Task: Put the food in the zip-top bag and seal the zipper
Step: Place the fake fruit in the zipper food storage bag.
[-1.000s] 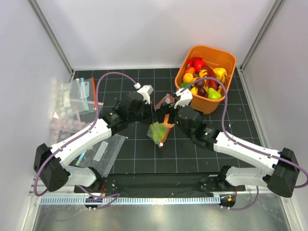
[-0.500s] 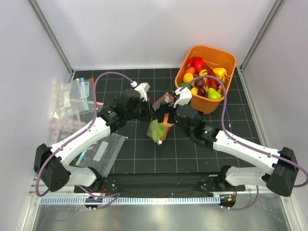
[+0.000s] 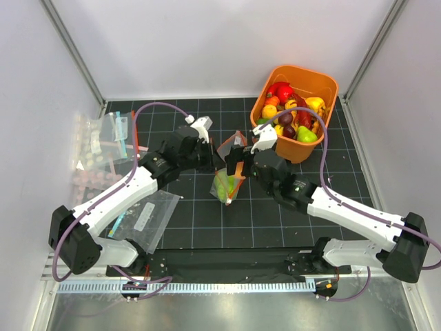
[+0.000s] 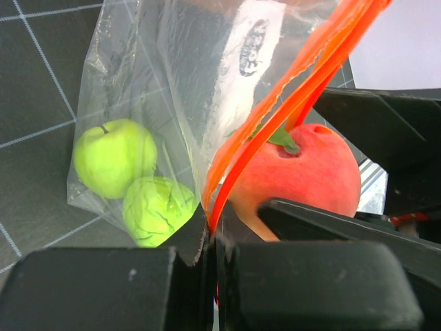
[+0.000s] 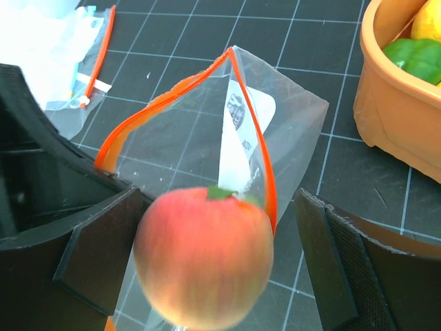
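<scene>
The clear zip-top bag (image 3: pixel 226 181) hangs over the mat's middle, its mouth held open. My left gripper (image 4: pixel 215 238) is shut on the orange-red zipper (image 4: pixel 303 76) at one end of the mouth. A green apple (image 4: pixel 114 157) and a green leafy vegetable (image 4: pixel 160 209) lie at the bag's bottom. My right gripper (image 5: pixel 217 255) stands open just above the mouth. A blurred peach (image 5: pixel 204 258) sits between its fingers, apart from the right finger (image 5: pixel 331 265). The white label (image 5: pixel 241 131) shows through the plastic.
An orange bin (image 3: pixel 308 72) holding several toy fruits stands at the back right, close to my right arm. More clear bags (image 3: pixel 103 141) lie at the left edge, and one lies flat at the front left (image 3: pixel 148 217).
My right gripper's fingers have spread wider around the peach. My left gripper and the bag's mouth have shifted slightly toward the back.
</scene>
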Robot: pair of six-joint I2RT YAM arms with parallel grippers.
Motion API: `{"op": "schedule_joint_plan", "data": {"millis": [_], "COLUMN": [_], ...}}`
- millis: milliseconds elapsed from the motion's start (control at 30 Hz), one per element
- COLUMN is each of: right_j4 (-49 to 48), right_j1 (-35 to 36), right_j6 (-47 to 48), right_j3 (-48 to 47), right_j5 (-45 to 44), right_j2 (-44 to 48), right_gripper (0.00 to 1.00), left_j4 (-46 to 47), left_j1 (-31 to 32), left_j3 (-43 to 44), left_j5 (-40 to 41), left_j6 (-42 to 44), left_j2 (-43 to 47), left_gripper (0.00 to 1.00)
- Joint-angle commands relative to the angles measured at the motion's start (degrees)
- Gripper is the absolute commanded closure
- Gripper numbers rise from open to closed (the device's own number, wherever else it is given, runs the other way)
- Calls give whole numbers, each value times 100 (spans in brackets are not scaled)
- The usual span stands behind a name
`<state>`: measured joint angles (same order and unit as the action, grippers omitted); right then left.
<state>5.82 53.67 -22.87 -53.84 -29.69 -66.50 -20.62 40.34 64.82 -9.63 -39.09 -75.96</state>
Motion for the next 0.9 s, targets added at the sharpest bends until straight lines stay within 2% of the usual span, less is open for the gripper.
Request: {"op": "schedule_joint_plan", "data": {"millis": [0,233,400,567,700,867], "right_j4": [-82,-82,-29,-11,15,77], "right_j1": [38,38,30,21,30,21], "right_j6": [-7,-15,2,169,292,468], "right_j3": [-249,-284,-258,-144,-82,-152], "right_j5": [-107,-98,-221,-432,-704,-617], "right_j2": [234,190,479,936,1235,1175], "right_gripper": [0,0,1,12,35,43], "left_j4": [243,278,260,260,243,243], "left_j1": [-52,-52,-79,-96,-105,-114], "left_j3": [14,13,5,5,-4,5], "left_j5": [-118,-197,-162,-162,-162,-153], "left_j6": [-81,-108,-107,-107,-99,-81], "left_j2": [-59,-103,-85,-76,-68,-59], "left_gripper": [100,100,100,100,100,100]}}
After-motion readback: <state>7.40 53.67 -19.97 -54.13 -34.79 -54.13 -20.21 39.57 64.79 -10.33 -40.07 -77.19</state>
